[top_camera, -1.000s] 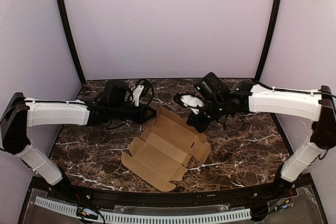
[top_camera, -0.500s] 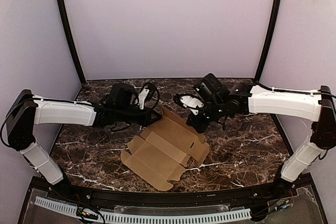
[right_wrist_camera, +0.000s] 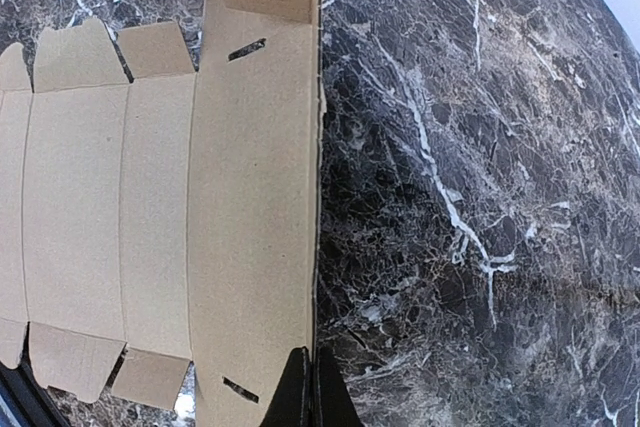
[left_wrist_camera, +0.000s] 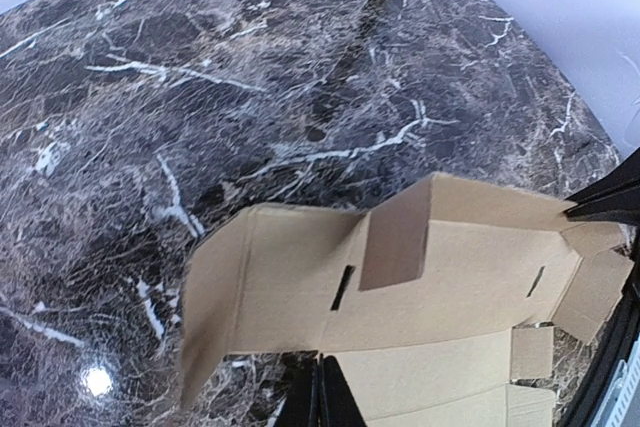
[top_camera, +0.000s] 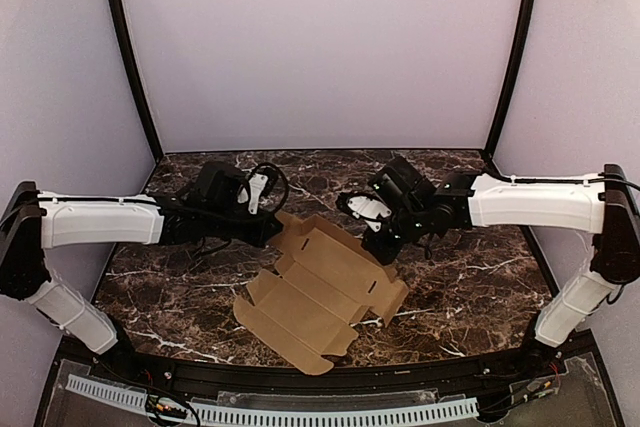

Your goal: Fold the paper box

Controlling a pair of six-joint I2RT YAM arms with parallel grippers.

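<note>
**Both hands shut at the edges of the unfolded box**

The paper box [top_camera: 320,292] lies opened out as a brown die-cut sheet on the dark marbled worktop [top_camera: 480,287], between the two hands. The left hand [top_camera: 272,234] is at the sheet's far left corner and the right hand [top_camera: 384,251] is at its far right edge.

In the left wrist view, the left hand [left_wrist_camera: 320,399] has its fingers pressed together with no gap, and nothing is clamped between them. The box [left_wrist_camera: 450,277] spreads out just ahead of the tips. One small flap stands up from its panel beside a narrow slot, and the sheet's near corner lifts off the worktop.

In the right wrist view, the right hand [right_wrist_camera: 312,393] is likewise closed, and holds the edge of the box between its fingertips. Its tips sit right at the long straight edge of the box [right_wrist_camera: 150,197], close beside a small slot. Ahead of this hand the panels lie mostly flat, creased lengthwise, with one end flap turned upward at the far end.
</note>
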